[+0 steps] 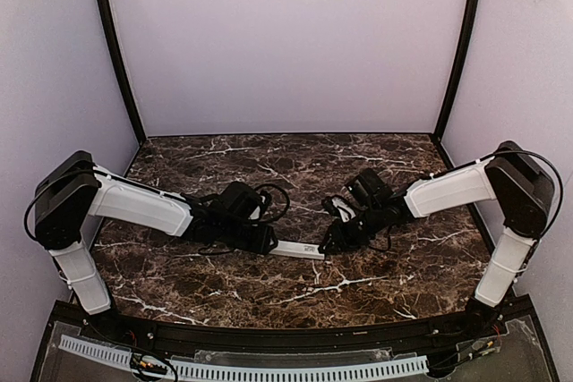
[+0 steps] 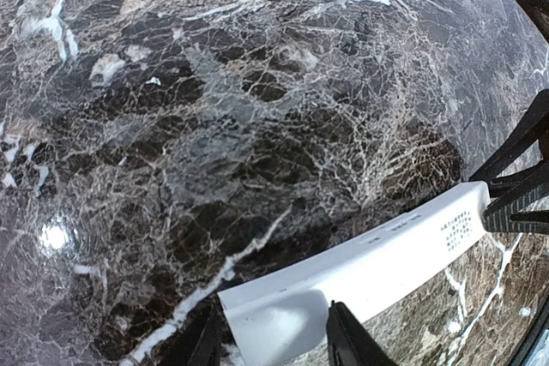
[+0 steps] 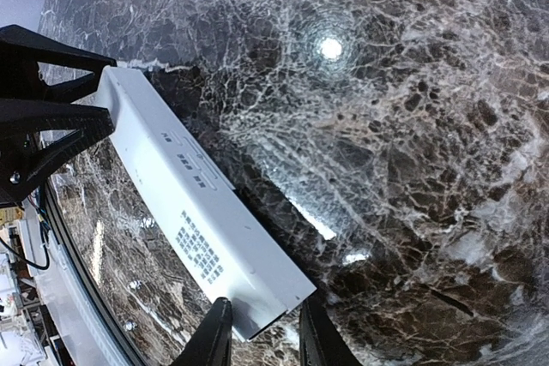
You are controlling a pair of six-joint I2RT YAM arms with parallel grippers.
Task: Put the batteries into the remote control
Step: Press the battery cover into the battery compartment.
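The remote control [image 1: 300, 250] is a slim white stick with small printed text on its upward face, and it spans the gap between my two grippers low over the marble. My left gripper [image 1: 269, 241] is shut on its left end; in the left wrist view the fingers flank that end of the remote [image 2: 369, 272], with the gripper [image 2: 273, 342] at the bottom edge. My right gripper [image 1: 329, 241] is shut on the other end; in the right wrist view the remote [image 3: 197, 212] runs up-left from that gripper [image 3: 262, 332]. No blue batteries are in view.
The dark marble table top [image 1: 286, 167] has pale walls at the back and both sides. A black front rail with a white ribbed strip [image 1: 242, 366] runs along the near edge. Loose black cables [image 1: 273, 201] loop beside the left wrist.
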